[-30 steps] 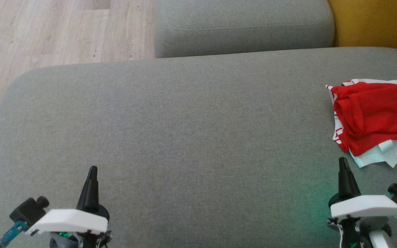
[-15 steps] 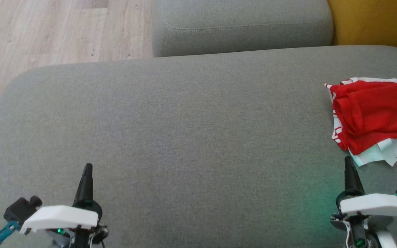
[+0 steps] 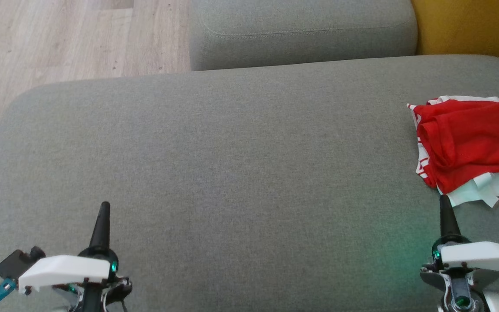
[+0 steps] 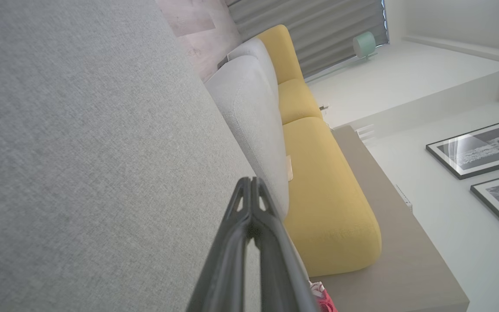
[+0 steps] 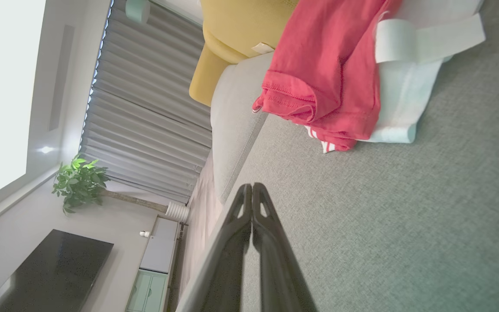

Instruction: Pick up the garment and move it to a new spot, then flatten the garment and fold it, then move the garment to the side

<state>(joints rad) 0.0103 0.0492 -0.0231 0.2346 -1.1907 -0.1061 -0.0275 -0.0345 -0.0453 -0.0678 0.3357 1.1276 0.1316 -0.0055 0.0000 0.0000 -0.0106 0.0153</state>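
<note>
Head view looks down on a broad grey seat cushion (image 3: 232, 173) whose middle is bare fabric, so nothing lies between the two grippers and the garment. The red garment (image 3: 470, 143) sits bunched at the far right of that cushion, running off the picture's right edge. White-striped trim shows along its left side, and a pale white cloth (image 3: 485, 193) pokes out from under its near edge; whether that cloth belongs to the same piece cannot be told. The right gripper (image 3: 443, 200) points up from the lower right with its two dark fingers pressed together and nothing between them. Its tip is just short of the pale cloth, and the right wrist view shows a strip of grey fabric between the fingertips and the red folds. The left gripper (image 3: 104, 206) stands at the lower left, well apart from the garment, its fingers likewise pinched together and empty. Beyond the big cushion, a second grey cushion (image 3: 301, 34) butts against its far edge. A yellow sofa (image 3: 470, 26) is at the upper right and a pale wooden floor (image 3: 59, 43) at the upper left. The left wrist view shows two framed pictures (image 4: 479, 147) on a white wall. The right wrist view takes in grey blinds (image 5: 141, 108), a green potted plant (image 5: 78, 182) and a dark screen (image 5: 46, 273) beside a low cabinet (image 5: 154, 268).
</note>
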